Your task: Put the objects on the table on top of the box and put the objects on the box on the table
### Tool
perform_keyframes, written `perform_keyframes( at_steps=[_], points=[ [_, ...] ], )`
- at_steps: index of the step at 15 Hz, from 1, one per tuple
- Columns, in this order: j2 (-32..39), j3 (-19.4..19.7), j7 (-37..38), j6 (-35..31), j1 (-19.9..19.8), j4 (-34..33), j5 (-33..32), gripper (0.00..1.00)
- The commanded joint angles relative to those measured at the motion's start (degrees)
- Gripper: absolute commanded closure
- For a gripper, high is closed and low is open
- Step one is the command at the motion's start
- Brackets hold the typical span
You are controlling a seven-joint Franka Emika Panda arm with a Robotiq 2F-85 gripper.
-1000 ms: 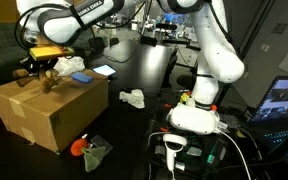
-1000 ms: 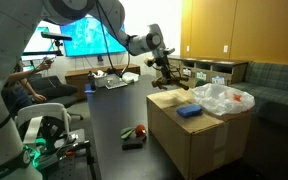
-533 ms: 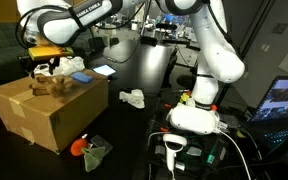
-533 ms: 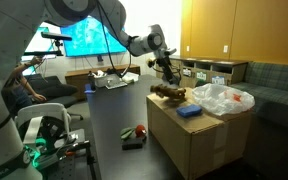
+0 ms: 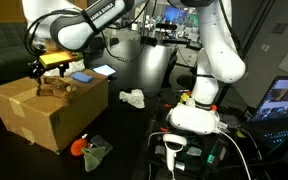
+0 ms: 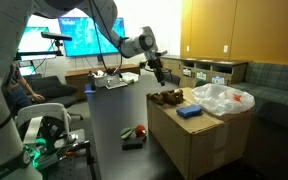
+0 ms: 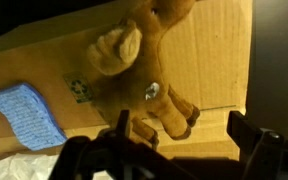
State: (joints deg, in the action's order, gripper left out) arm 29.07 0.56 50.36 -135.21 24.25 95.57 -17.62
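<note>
While the end effector (image 5: 46,68) is hovering just above the large brown cardboard box (image 5: 44,115), its fingers are standing spread wide and pinching nothing. The floppy tan plush animal (image 7: 134,60) is lying free on the flat top flaps, its legs reaching into the gap between them. The step in hand is probably the retreat after a placement. Doing it well likely means rising straight up with the fingers spread, so that no fingertip is catching a plush leg and dragging the toy toward the box edge. A flat blue sponge-like pad (image 6: 189,111) and a crumpled clear plastic bag (image 6: 224,98) are sitting on the box too, so sideways travel should be waiting until the arm is well above them. A white crumpled wad (image 5: 132,98) is lying on the dark tabletop (image 5: 154,85).
</note>
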Motion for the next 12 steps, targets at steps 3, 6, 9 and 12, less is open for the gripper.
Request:
perform_keyframes(
  at_steps=[3,6,9,12],
  points=[
    [-13.74,-2.83,-1.06,-5.11,-0.64,20.12,-1.11,0.00],
    [-19.52,-4.95,-1.69,-8.82,-1.87,29.64,0.46,0.00],
    [-25.32,-7.89,-3.66,-11.22,-3.59,39.54,4.80,0.00],
    [-31.78,-11.84,-8.83,-9.48,-4.92,49.88,16.03,0.00]
  ],
)
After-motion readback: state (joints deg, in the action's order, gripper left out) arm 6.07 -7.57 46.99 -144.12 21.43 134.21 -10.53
